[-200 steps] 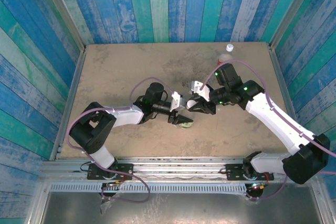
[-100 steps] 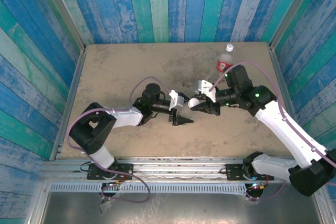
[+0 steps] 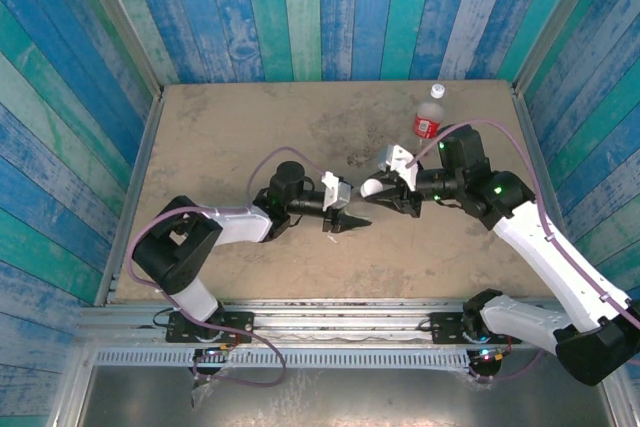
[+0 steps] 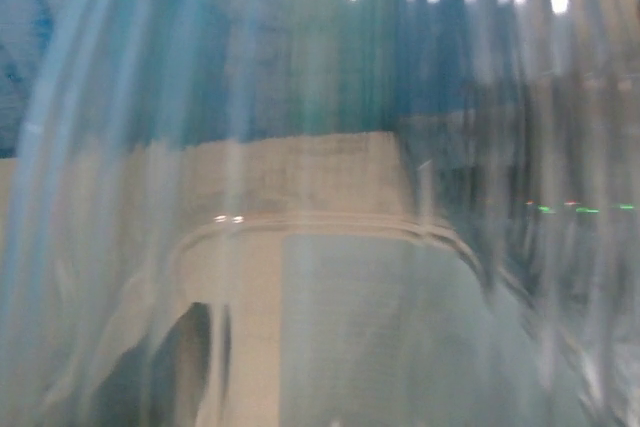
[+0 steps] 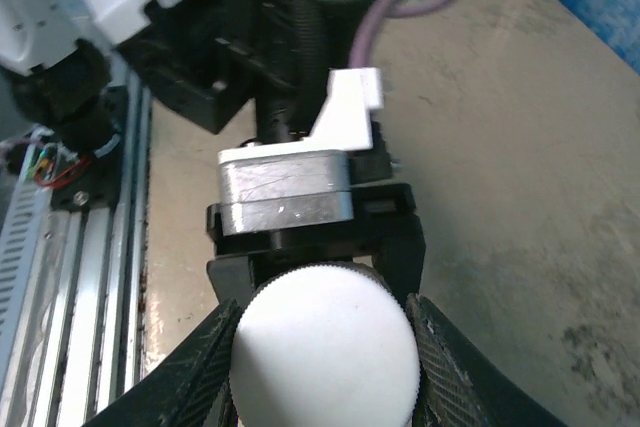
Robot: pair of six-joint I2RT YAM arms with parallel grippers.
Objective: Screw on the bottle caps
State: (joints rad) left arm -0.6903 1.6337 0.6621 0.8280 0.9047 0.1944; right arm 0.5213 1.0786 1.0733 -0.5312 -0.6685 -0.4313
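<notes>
While the right hand (image 5: 325,377) pinched a white cap (image 5: 322,332), it likely needed squaring over the clear bottle (image 4: 330,277) before turning. The left hand (image 3: 347,220) gripped the bottle.

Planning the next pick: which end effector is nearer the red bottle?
Right. The right end effector, gripping a cap, sits down-left of the red bottle in the top view; the left end effector is farther that way.
</notes>
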